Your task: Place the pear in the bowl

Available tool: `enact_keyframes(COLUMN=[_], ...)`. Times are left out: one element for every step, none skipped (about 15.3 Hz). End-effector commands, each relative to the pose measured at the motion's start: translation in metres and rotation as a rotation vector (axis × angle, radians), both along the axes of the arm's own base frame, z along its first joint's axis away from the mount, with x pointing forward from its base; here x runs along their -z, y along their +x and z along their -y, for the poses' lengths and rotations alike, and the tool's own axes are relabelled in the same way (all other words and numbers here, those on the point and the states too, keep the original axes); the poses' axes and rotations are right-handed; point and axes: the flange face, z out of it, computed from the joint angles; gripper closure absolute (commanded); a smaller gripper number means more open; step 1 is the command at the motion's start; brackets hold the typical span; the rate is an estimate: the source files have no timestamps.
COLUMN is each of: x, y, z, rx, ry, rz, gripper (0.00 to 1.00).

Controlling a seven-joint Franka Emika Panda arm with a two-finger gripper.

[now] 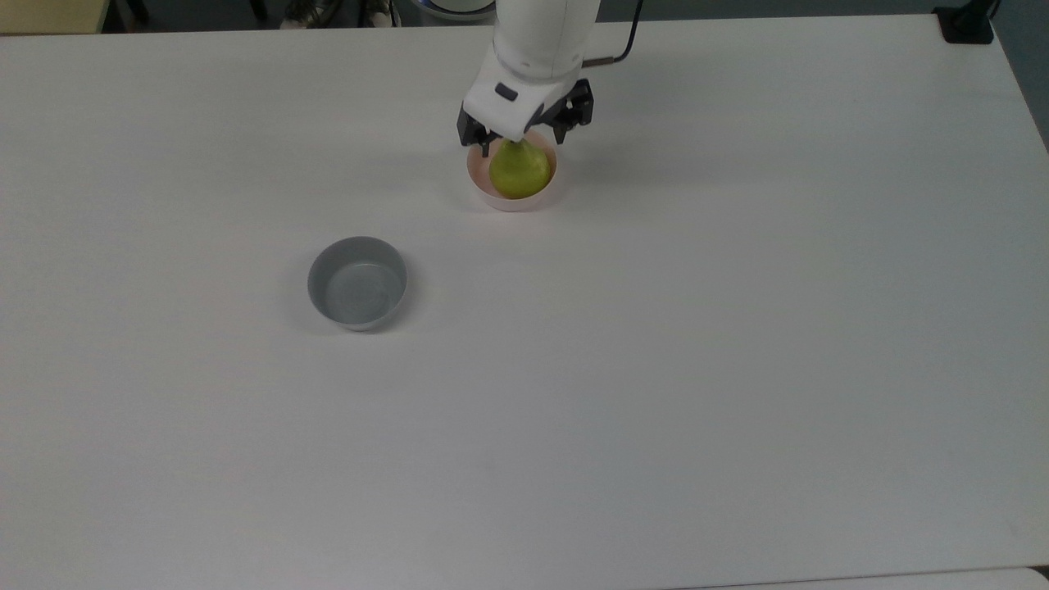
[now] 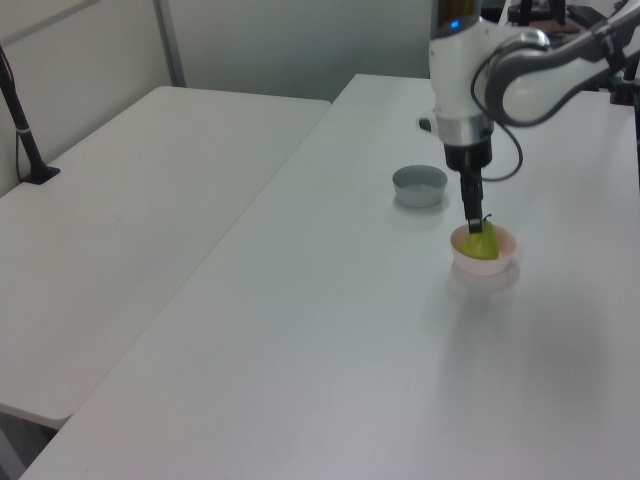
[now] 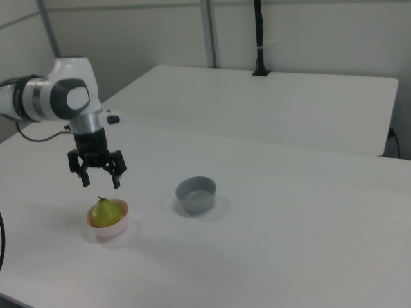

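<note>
No words, labels, brand marks, numbers or signs can be read in any of the three views.

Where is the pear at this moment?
The pear sits upright inside the pink bowl at the right view's lower left, directly below the open gripper, which hangs clear of it. The grey bowl stands off to the right view's right.
</note>
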Motion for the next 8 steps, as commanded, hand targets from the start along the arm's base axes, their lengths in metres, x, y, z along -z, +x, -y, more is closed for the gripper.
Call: enact_keyframes(x=[-0.065, -0.079, -0.095, -0.109, -0.123, -0.139, -0.160, -0.181], y=[0.012, 0.015, 0.018, 0.020, 0.020, 0.020, 0.018, 0.013], z=[0.018, 0.028, 0.039, 0.047, 0.056, 0.068, 0.087, 0.105], rx=[0.062, 0.081, 0.102, 0.118, 0.136, 0.156, 0.186, 0.210], ry=[0.012, 0.012, 0.013, 0.012, 0.012, 0.014, 0.017, 0.025], rz=[0.006, 0.006, 0.011, 0.011, 0.010, 0.019, 0.037, 0.072], gripper=[0.00, 0.00, 0.00, 0.00, 0.00, 0.00, 0.00, 0.00])
